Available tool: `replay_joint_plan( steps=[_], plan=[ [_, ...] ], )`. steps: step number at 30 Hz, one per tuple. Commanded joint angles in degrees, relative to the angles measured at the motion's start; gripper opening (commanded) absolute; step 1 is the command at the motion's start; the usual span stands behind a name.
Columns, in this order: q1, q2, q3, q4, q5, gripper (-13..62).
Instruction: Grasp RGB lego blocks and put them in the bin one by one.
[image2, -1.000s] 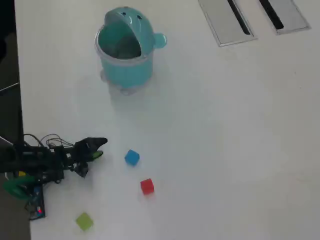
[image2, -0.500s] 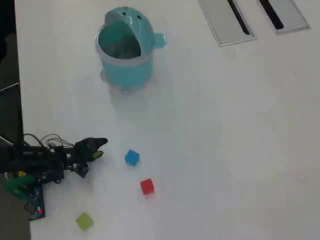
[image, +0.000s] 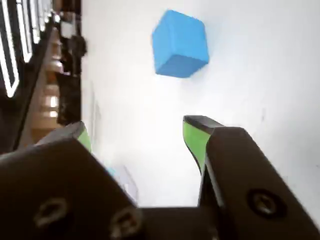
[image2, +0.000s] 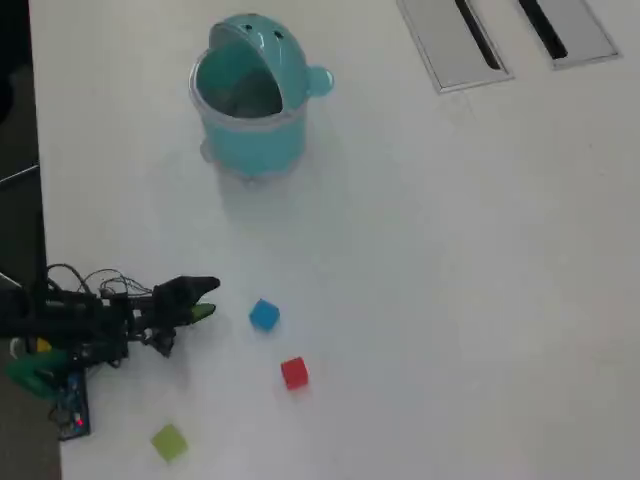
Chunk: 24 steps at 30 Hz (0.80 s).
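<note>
In the overhead view the gripper (image2: 203, 300) lies low at the left of the table (image2: 450, 300), its jaws spread with nothing between them; the wrist view shows the same gap, two green-lined fingertips (image: 192, 135) apart over bare white surface. The step in hand looks like the approach to the first cube, since none of the three is in the bin yet.

Just ahead of the tips, to their right, sits the blue block (image2: 264, 315), near but untouched; in the wrist view it (image: 180, 44) stands past the fingertips and slightly off the centre line. Further right and a little lower is the red block (image2: 294, 373). The yellow-green block (image2: 169, 441) lies below the gripper, well apart. The bin (image2: 250, 100) stands far up from the gripper, upright, its mouth open.

The blue cube has no long axis; it sits turned a little, one corner angled toward the jaws. I judge the next move needs a short reach forward, the faces squared to the pads before closing
</note>
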<state>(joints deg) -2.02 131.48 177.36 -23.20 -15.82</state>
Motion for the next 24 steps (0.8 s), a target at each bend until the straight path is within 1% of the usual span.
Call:
replay_joint_plan(
  steps=[1,2,3,5,7,10,11,14,15,24],
  plan=[
    [0.2,3.3,4.0,-7.9,-0.6,33.7],
    [-1.1,3.3,4.0,-15.6,-0.3,32.9],
    [-1.4,3.3,4.2,-17.8,-0.4,32.9],
    [-1.8,3.3,4.2,-20.7,-1.2,32.9],
    [-2.2,3.3,4.1,-23.3,-6.7,32.9],
    [-3.1,3.3,2.2,-23.5,-7.4,32.9],
    [-3.0,3.3,1.8,-22.7,-10.1,33.0],
    [-2.0,3.3,1.1,-22.1,-26.1,32.9],
    [-1.7,3.2,0.5,-22.1,-29.4,32.9],
    [6.9,3.2,-11.3,-10.4,-53.5,32.9]
  ],
)
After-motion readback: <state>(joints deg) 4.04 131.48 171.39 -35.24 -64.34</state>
